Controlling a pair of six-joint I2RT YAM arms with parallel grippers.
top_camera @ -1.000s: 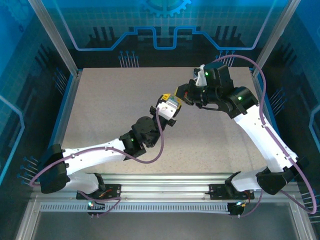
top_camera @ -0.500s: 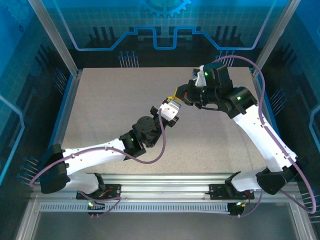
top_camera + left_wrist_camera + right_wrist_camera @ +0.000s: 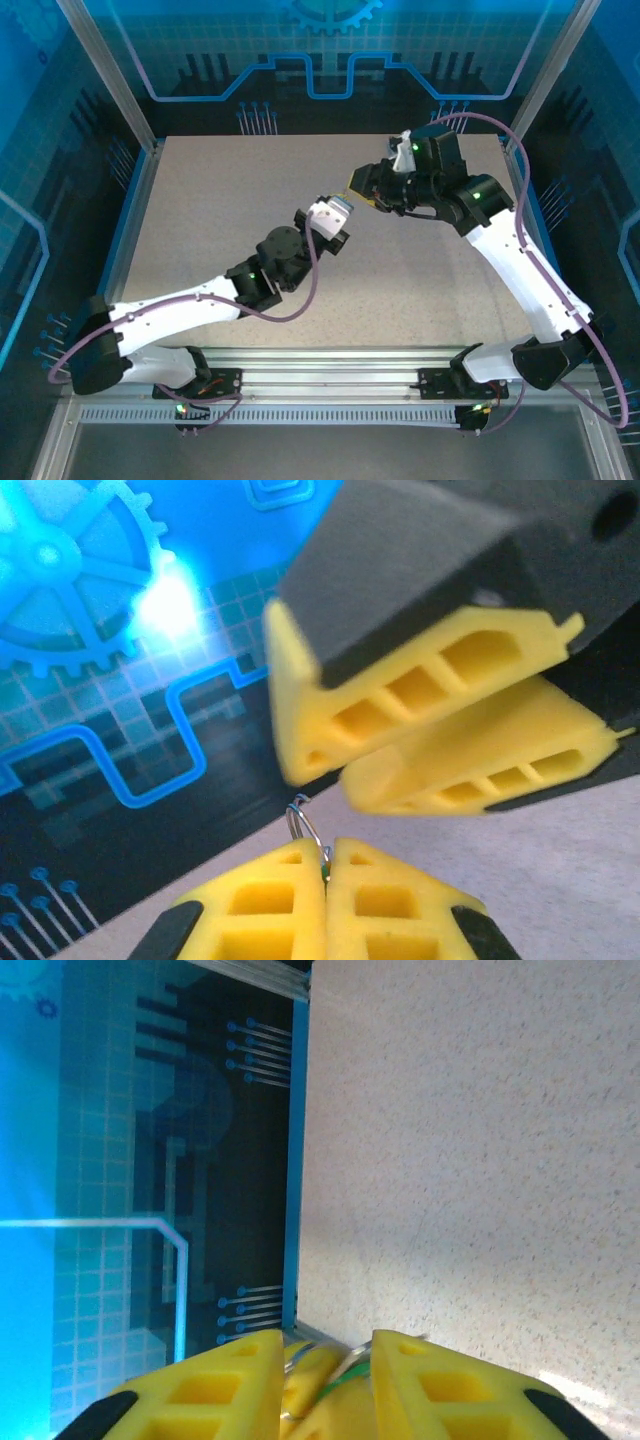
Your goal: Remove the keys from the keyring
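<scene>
In the left wrist view my left gripper (image 3: 327,852) is shut, its yellow pads pressed together. A sliver of the green keyring (image 3: 325,868) shows in the seam between them. The keyring's wire (image 3: 301,826) shows as a thin grey metal loop rising from the same seam. Just above it my right gripper (image 3: 325,773) hangs with its fingers a little apart, off the loop. In the right wrist view the right gripper (image 3: 327,1345) stands open around the left fingertips (image 3: 315,1372), the green keyring (image 3: 346,1378) and grey wire. From above, the left gripper (image 3: 343,204) and right gripper (image 3: 358,187) meet mid-table.
The speckled beige table (image 3: 220,200) lies bare all round the two grippers. Blue-lit panels and aluminium posts (image 3: 110,80) wall it in at the back and sides. The right arm's elbow (image 3: 480,200) stands high at the back right.
The left gripper shut on the green keyring and hardly moved. The right gripper's jaws opened, and a small gap now shows between the two grippers.
</scene>
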